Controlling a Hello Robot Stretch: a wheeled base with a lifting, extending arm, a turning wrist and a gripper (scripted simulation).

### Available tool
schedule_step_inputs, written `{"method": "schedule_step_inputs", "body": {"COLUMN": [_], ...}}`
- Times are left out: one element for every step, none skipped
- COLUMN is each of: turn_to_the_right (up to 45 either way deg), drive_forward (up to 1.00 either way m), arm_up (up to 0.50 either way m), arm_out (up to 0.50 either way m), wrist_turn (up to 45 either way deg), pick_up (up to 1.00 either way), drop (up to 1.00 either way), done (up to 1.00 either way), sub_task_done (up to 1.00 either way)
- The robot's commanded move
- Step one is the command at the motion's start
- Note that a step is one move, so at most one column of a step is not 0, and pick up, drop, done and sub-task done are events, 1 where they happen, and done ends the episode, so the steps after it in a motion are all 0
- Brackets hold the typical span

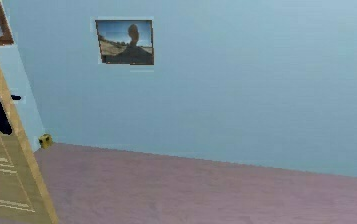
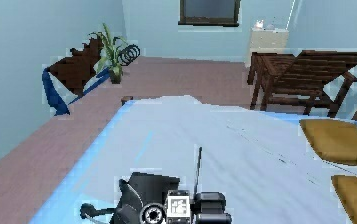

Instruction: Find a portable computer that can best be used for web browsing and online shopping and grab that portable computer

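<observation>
My gripper (image 2: 98,211) sits low in the arm side view, a dark body with a white marked square beside it, over the near edge of a bed (image 2: 206,140) with a pale blue sheet. Its far end lies against the sheet and the bottom edge, so I cannot tell whether it holds anything. A thin dark rod stands up just behind it.
Two tan pillows (image 2: 336,140) lie at the bed's right. Beyond stand a wooden chair (image 2: 301,75), a pale cabinet (image 2: 269,38), a window (image 2: 208,10) and a plant (image 2: 111,50) by a dark brown seat (image 2: 71,75). Ahead are a blue wall with a picture (image 1: 124,41), a door (image 1: 11,150) and bare floor (image 1: 206,190).
</observation>
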Motion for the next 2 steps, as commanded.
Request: {"method": "schedule_step_inputs", "body": {"turn_to_the_right": [0.0, 0.0], "drive_forward": [0.0, 0.0], "arm_up": [0.0, 0.0], "arm_out": [0.0, 0.0], "wrist_turn": [45.0, 6.0], "pick_up": [0.0, 0.0], "drop": [0.0, 0.0], "done": [0.0, 0.0], "sub_task_done": [0.0, 0.0]}}
